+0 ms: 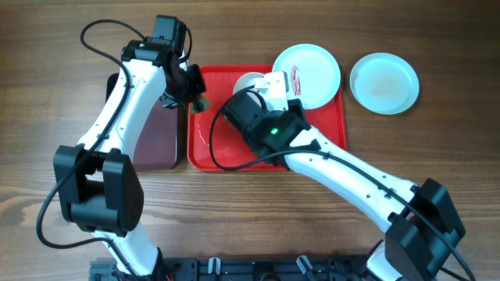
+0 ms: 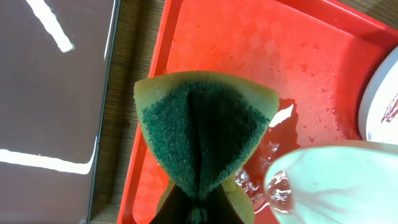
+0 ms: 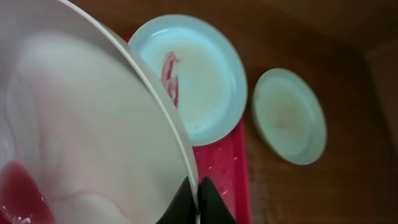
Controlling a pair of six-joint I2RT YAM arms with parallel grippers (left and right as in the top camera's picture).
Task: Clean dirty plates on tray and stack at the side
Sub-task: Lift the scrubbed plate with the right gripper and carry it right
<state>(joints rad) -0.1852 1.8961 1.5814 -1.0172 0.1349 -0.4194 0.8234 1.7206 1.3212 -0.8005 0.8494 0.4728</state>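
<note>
Dark tray (image 1: 152,136): lies on the desk (image 1: 62,94) just left of the red tray. It seems to be no part of your job.
Left tool (image 1: 194,95): pinched on the green sponge (image 2: 205,124), which is folded with its scouring face outward. It hangs over the left end of the red tray.
Red tray (image 2: 280,50): its floor is wet, with beads and a small puddle near the sponge.
White plate (image 3: 93,124): held tilted over the red tray, with a pink watery film low in its bowl.
Right tool (image 3: 198,200): closed narrow on the white plate's rim.
Step in hand: likely scrubbing the white plate.
- Lay the scouring face flat on the pink film.
- Press lightly, because a rim-only grip may let the plate pivot.
- Keep the plate over the red tray so drips land there.
Smeared mint plate (image 1: 312,66): sits at the red tray's far right corner, overhanging the rim. It carries a red sauce streak and is not yet cleaned.
Bare mint plate (image 1: 383,82): on the desk right of the red tray, apart from it, with no red smear showing. Judge this the stacking spot.
Writing: none readable in any view.
</note>
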